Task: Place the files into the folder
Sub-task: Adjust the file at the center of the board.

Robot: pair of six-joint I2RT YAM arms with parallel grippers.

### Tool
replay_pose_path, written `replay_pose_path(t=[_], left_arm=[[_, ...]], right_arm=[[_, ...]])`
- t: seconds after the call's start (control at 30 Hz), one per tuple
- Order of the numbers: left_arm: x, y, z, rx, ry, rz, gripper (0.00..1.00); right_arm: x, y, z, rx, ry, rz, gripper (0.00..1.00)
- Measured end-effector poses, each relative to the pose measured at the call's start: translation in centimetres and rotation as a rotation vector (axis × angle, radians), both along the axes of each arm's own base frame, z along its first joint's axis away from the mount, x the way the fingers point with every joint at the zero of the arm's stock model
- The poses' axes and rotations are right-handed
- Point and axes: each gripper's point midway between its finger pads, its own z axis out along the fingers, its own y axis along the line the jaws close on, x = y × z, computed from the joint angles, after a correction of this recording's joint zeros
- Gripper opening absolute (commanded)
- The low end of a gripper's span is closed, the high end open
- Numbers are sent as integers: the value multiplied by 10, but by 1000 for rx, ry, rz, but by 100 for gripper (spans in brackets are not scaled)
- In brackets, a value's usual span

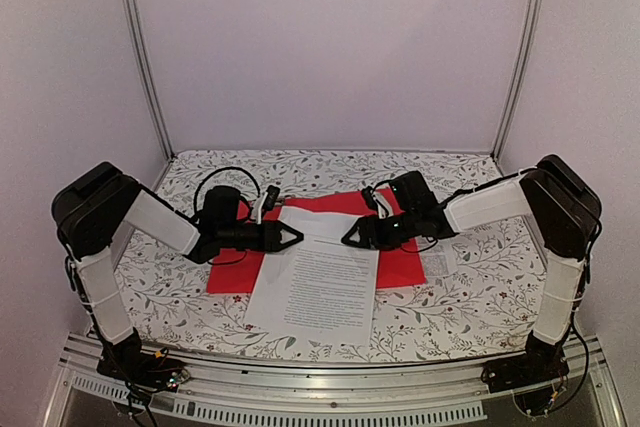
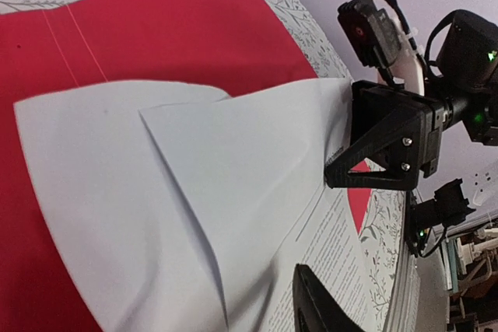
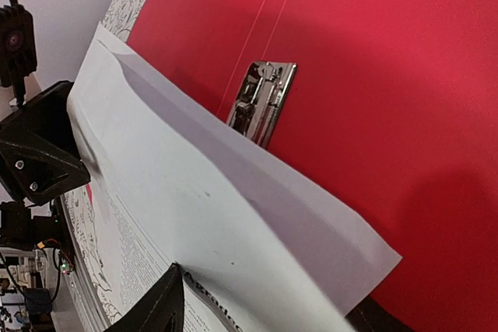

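Lying across the open folder point(image 1: 400, 262) at the middle of the counter point(image 1: 470, 297) and reaching toward its near edge, the files point(image 1: 325, 287) are flanked at their raised far end by the right hand point(image 1: 347, 237), jaws spread about their edge, and the left hand point(image 1: 297, 237), whose grip cannot be told.

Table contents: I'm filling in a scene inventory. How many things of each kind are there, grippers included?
Red folder: 1
Stack of printed files: 1, sheets uncountable
Metal clips: 2
Grippers: 2, left gripper and right gripper
Total: 6
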Motion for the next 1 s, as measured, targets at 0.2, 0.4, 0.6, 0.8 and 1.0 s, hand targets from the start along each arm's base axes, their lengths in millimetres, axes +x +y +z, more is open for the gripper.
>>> replay_pose_path(t=[0.2,0.4,0.6,0.8,1.0], left_arm=[[-2,-2,-2,-17,21,38,40],[-6,-11,-3,-37,30,47,39],[-10,-17,-4,-36,36,49,28],[-9,-17,-4,-33,38,66,7],[-6,-15,-2,-39,32,88,0]], right_arm=[[4,-12,-9,-17,18,-99,62],[11,-11,-5,8,12,-174,64],[16,-7,6,55,3,-216,67],[17,-7,7,69,3,-237,73],[14,-11,11,60,-6,-237,82]])
